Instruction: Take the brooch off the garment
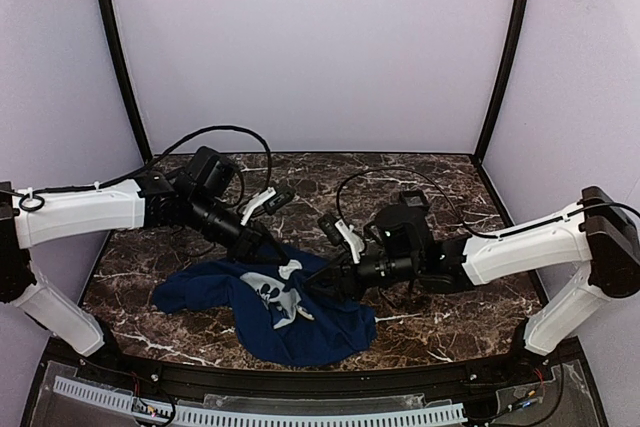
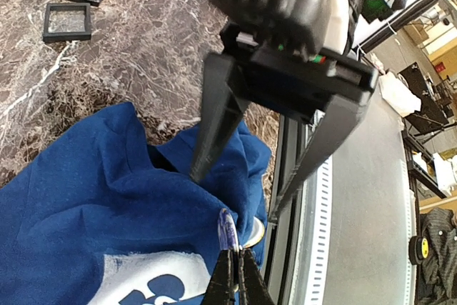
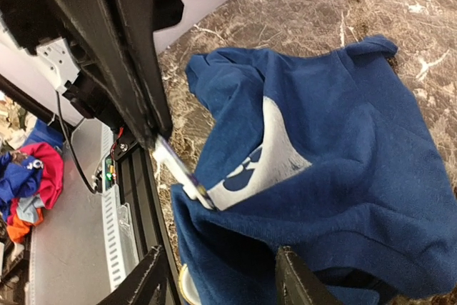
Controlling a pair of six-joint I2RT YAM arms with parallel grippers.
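garment (image 1: pixel 330 332): 1 | brooch (image 2: pixel 227 230): 1, pinched in closed left gripper (image 2: pixel 233 253) | right gripper (image 3: pixel 218 261): jaws apart, empty | black trays (image 2: pixel 68 21): 3, on surface (image 2: pixel 143 33)

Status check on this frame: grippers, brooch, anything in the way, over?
Left gripper shut on brooch. Right gripper open, close alongside. Brooch touching garment, removal unconfirmed. No obstruction seen.

My top camera sits high behind arm bases (image 1: pixel 612 247), looks down on whole marble table (image 1: pixel 400 172). My left wrist camera sits very close over navy T-shirt (image 2: pixel 107 198), faces right gripper (image 2: pixel 235 196) and front rail (image 2: pixel 278 276). My right wrist camera, close too, faces left gripper (image 3: pixel 153 137). All three views share T-shirt and both grippers.
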